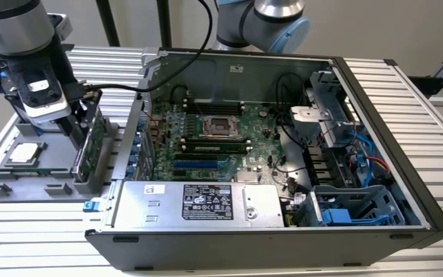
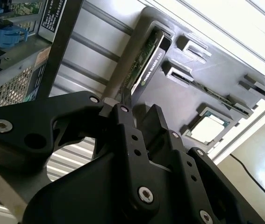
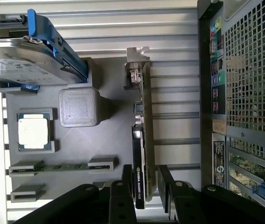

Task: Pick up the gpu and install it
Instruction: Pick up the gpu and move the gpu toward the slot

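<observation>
The gpu stands on its edge in a slot of the grey parts tray, at the exterior view's left beside the open computer case. In both wrist views its green board and black shroud run away from the fingers, silver bracket at the far end in the first. My gripper is lowered over the card's near end. One black finger stands on each side of it, open, with a thin gap showing at the board side.
The tray also holds a processor, a RAM stick and a silver hard drive with blue rails. The case's perforated rear wall stands close beside the card. Inside lie the motherboard and power supply.
</observation>
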Robot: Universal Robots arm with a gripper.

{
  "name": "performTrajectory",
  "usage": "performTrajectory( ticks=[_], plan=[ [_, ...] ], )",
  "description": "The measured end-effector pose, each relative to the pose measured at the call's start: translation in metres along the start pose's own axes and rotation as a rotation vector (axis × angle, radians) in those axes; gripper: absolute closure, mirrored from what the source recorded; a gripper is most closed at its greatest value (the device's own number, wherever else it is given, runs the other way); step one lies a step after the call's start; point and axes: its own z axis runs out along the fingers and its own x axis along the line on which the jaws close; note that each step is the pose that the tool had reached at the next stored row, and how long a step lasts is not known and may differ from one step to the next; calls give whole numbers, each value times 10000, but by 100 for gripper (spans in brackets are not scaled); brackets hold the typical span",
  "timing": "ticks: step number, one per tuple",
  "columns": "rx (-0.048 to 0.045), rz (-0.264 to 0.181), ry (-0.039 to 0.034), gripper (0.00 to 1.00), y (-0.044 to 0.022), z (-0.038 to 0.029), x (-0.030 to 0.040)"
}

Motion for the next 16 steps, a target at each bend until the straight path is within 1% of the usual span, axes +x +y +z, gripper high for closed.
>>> performTrajectory(
  ticks=[10,16],
  plan=[
    [0,0,0,0,-1,12,0],
    [0,0,0,0,-2,34,0]
  ],
)
